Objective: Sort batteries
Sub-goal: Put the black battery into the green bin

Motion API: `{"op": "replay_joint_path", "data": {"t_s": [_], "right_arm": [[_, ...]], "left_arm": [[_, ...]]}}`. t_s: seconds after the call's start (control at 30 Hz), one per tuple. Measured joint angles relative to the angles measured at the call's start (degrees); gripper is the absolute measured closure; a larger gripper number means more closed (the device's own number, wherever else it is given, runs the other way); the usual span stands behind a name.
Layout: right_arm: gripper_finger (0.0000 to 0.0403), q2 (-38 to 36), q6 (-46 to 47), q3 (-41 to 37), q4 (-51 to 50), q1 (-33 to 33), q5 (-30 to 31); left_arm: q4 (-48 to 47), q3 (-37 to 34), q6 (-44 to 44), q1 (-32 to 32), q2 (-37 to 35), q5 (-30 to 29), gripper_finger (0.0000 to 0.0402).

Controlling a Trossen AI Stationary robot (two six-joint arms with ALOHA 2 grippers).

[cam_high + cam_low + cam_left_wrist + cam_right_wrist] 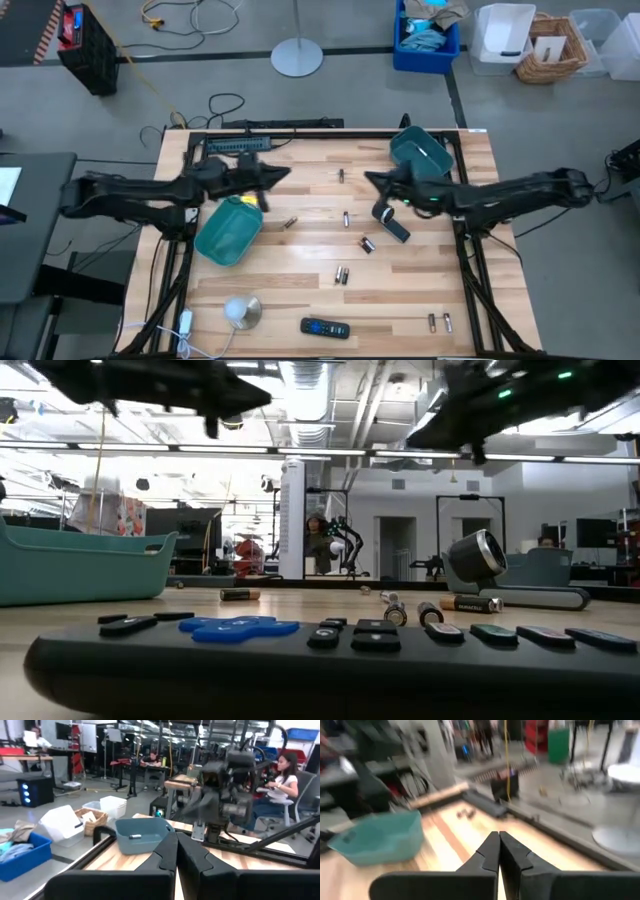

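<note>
Both claws are pressed shut and empty, left claw (283, 174) and right claw (371, 178) above the table (300, 290).

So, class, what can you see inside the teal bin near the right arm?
In the left wrist view, one battery lies inside the teal bin. The front wall covers the lower floor, so any further contents cannot be seen.

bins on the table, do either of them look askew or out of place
Yes. In the high view the left teal bin sits turned at a slant to the table edges, and the right teal bin stands at a slant in the table's far right corner. A loose battery already lies inside the right one. Neither looks damaged or tipped over.
</note>
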Motion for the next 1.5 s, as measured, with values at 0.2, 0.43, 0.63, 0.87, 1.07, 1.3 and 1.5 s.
{"op": "replay_joint_path", "data": {"t_s": [0.2, 0.43, 0.63, 0.87, 1.07, 1.3, 1.5], "right_arm": [[0.0375, 13.88, 9.69, 12.70, -14.50, -4.43, -1.33], [0.0349, 26.77, 15.39, 25.66, -31.34, -8.40, -5.37], [0.0282, 35.37, 18.47, 31.51, -33.43, -11.45, -12.21], [0.0195, 43.91, 23.26, 36.18, -39.67, -14.98, -12.44], [0.0168, 49.31, 24.60, 39.04, -39.38, -16.04, -12.33], [0.0169, 52.94, 25.72, 40.69, -39.58, -16.92, -11.85], [0.0198, 53.32, 25.59, 40.81, -41.24, -16.85, -11.37]], "left_arm": [[-9.87, -3.57, -0.36, 0.02, -11.03, -0.21, 0.0401], [-12.31, -7.94, 1.82, 0.00, -16.77, -0.53, 0.0401], [-11.44, -10.15, 1.27, 0.00, -18.60, -0.57, 0.0401], [-13.33, -10.11, 0.78, 0.00, -19.62, 0.08, 0.0402], [-13.72, -10.10, 0.78, -0.02, -19.58, 0.19, 0.0401], [-14.03, -10.10, 0.90, 0.00, -19.58, 0.32, 0.0401], [-14.08, -10.10, 1.41, 0.04, -19.56, 0.32, 0.0401]]}}
